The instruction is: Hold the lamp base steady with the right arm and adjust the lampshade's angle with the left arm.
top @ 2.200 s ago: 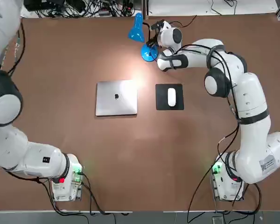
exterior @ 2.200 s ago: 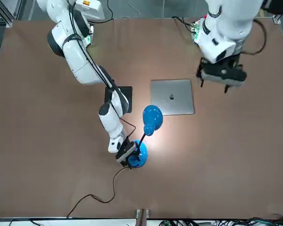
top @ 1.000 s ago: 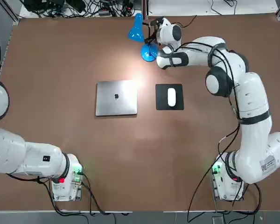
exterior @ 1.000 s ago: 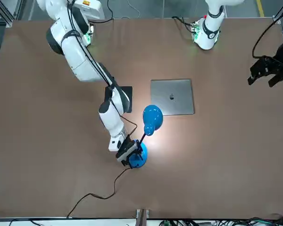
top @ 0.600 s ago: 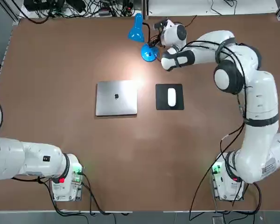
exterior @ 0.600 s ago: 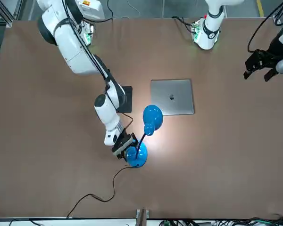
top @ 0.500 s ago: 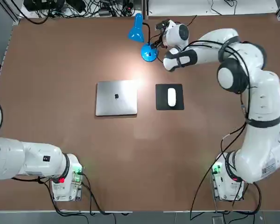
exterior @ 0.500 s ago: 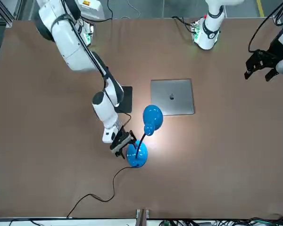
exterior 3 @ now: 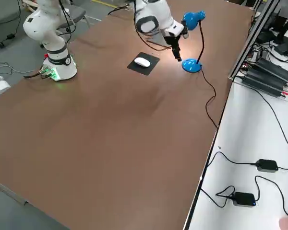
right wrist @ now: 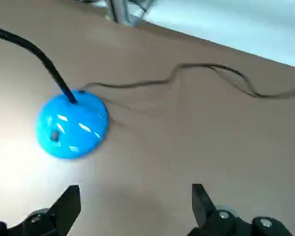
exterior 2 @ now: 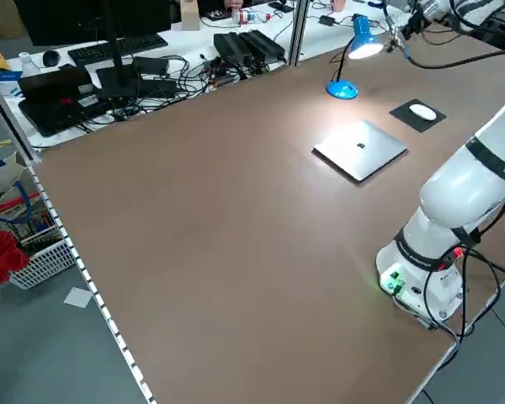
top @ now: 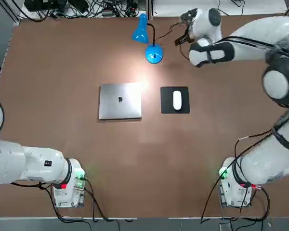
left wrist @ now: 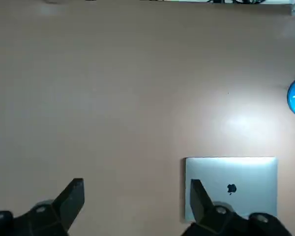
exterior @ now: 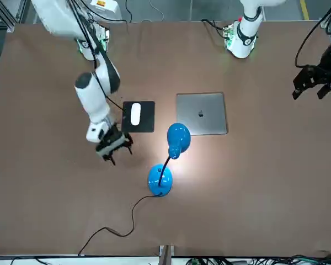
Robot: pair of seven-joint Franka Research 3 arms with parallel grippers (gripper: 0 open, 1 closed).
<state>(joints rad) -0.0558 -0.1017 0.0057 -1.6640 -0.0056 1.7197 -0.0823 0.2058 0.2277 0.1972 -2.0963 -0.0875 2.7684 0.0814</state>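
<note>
The lamp base (top: pixel 154 54), a glossy blue disc, stands alone at the far middle of the table, with its black gooseneck rising to the blue lampshade (top: pixel 140 32). The lampshade (exterior: pixel 178 138) tilts toward the laptop and lights the table there. My right gripper (exterior: pixel 113 147) hangs open a short way off the base toward the robot's right, touching nothing. In the right wrist view the lamp base (right wrist: pixel 72 124) lies ahead of the spread fingers (right wrist: pixel 69 202). My left gripper (exterior: pixel 311 83) is open and raised at the robot's far left, away from the lamp.
A closed silver laptop (top: pixel 120 100) lies mid-table, with a white mouse (top: pixel 177 99) on a black pad (top: pixel 175 91) to its right. The lamp's black cord (exterior: pixel 116 226) trails to the far table edge. Both arm bases stand at the near edge.
The right gripper has opened, let go of the lamp base and drawn back to the robot's right. The lamp stays where it was. The left gripper has moved farther to the robot's left.
</note>
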